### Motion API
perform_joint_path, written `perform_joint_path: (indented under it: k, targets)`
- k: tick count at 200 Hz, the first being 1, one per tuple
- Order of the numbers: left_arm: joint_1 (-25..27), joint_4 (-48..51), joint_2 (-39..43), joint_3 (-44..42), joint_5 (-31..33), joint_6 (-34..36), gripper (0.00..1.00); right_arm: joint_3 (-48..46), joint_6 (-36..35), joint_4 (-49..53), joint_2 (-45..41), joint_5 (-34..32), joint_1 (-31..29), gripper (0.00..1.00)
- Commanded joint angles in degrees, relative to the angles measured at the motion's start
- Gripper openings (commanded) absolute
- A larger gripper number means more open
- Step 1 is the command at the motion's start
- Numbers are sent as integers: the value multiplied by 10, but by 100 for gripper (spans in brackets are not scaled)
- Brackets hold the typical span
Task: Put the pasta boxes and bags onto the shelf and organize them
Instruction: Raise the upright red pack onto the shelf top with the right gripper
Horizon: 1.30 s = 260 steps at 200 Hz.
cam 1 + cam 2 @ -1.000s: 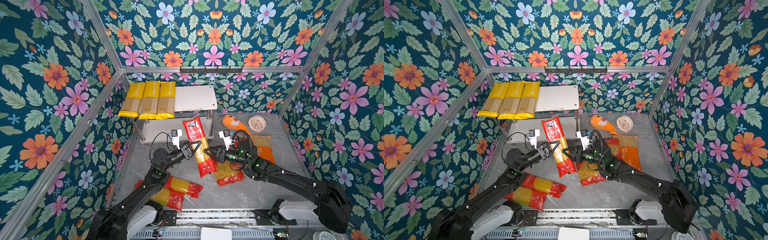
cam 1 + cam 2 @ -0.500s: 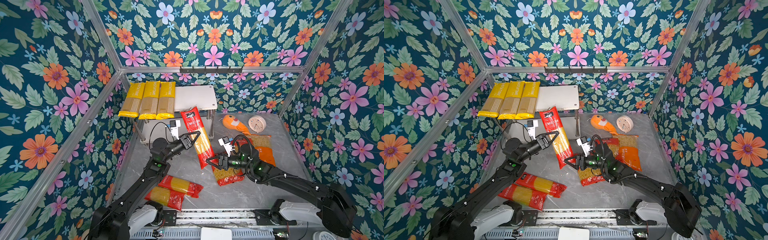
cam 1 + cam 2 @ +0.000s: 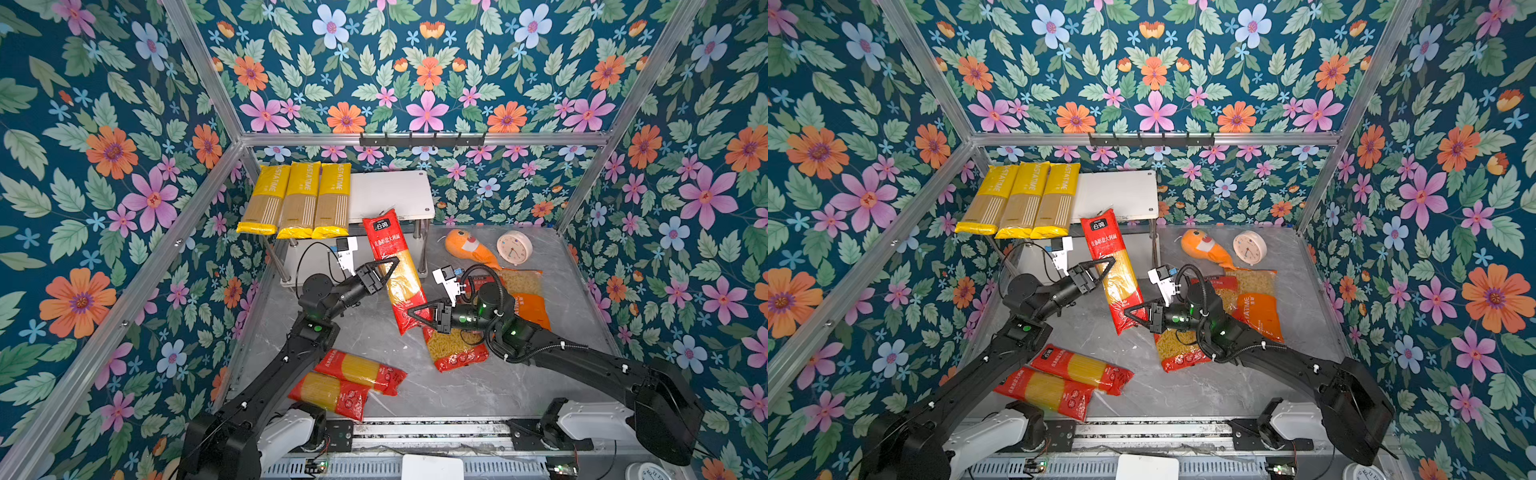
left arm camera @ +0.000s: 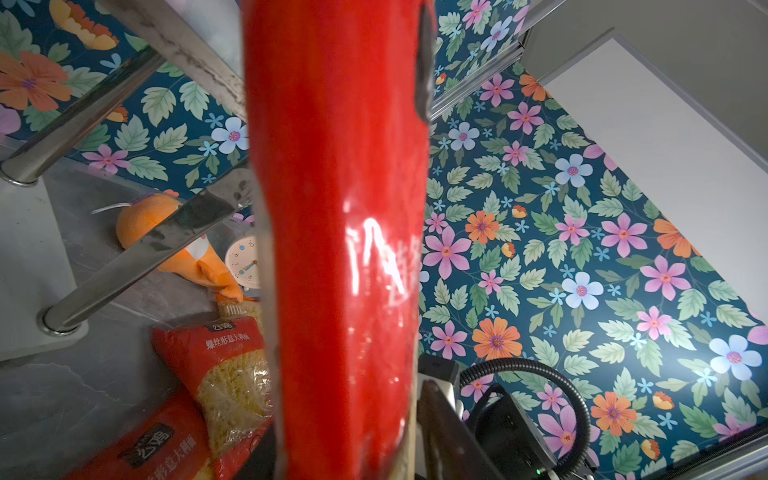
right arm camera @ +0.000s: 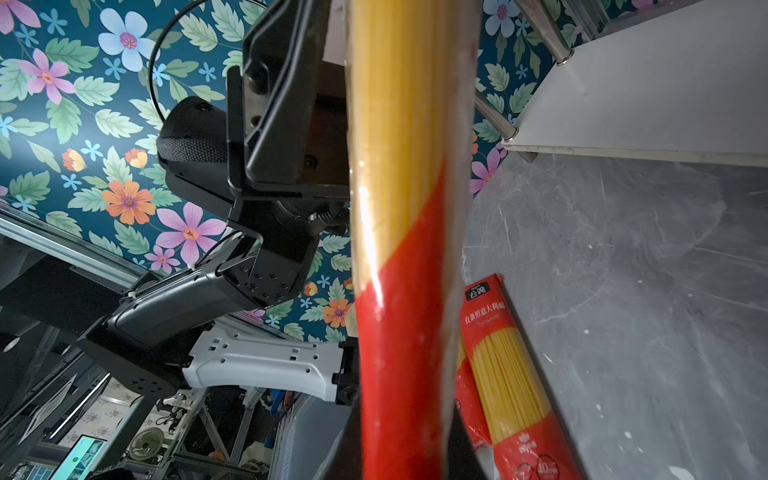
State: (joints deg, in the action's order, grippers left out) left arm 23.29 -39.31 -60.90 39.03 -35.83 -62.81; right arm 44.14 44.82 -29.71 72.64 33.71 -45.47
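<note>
A long red spaghetti pack (image 3: 392, 249) (image 3: 1111, 249) hangs tilted in the air in front of the shelf (image 3: 395, 195) (image 3: 1121, 195), its top end at the edge of the upper board. My left gripper (image 3: 390, 270) (image 4: 345, 436) straddles its middle, jaws open with a thin gap beside the pack (image 4: 340, 208). My right gripper (image 3: 415, 316) (image 5: 399, 449) is shut on the pack's lower red end (image 5: 403, 332). Three yellow spaghetti packs (image 3: 299, 199) lie side by side on the upper board's left half.
Two red spaghetti packs (image 3: 353, 370) (image 3: 328, 395) lie on the table at the front left. A red short-pasta bag (image 3: 453, 351) and an orange bag (image 3: 528, 299) lie under my right arm. An orange plush fish (image 3: 469, 249) and a clock (image 3: 514, 248) sit at the back right.
The left gripper carried the red spaghetti pack up towards the shelf, then widened its jaws. The right gripper swung to the pack's lower end and shut on it.
</note>
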Motion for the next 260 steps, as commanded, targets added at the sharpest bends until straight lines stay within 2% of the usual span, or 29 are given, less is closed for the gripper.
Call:
perform_joint_path:
  k: [1, 34, 66, 102, 138, 190, 235, 260]
  targets:
    - [-7, -51, 10, 4, -7, -5, 57, 20, 6, -57, -3, -10, -1, 7]
    - [-31, -15, 52, -16, 8, 5, 71, 86, -6, -4, 7, -39, 2, 2]
    - [-46, 15, 92, -47, 24, 14, 77, 188, 2, 60, 52, -58, 11, 0]
    - [-48, 76, 144, -98, 70, 31, 77, 352, 75, 164, 138, -84, 40, 0]
    - [-47, 136, 207, -174, 124, 25, 77, 536, 146, 269, 258, -94, 56, 0]
    - [-46, 137, 261, -240, 136, -6, 77, 787, 179, 408, 410, -90, 57, 0]
    - [-46, 135, 270, -255, 139, -10, 76, 884, 254, 413, 505, -53, 57, 0]
    - [-45, 121, 263, -258, 137, -15, 76, 916, 261, 427, 533, -51, 43, 0]
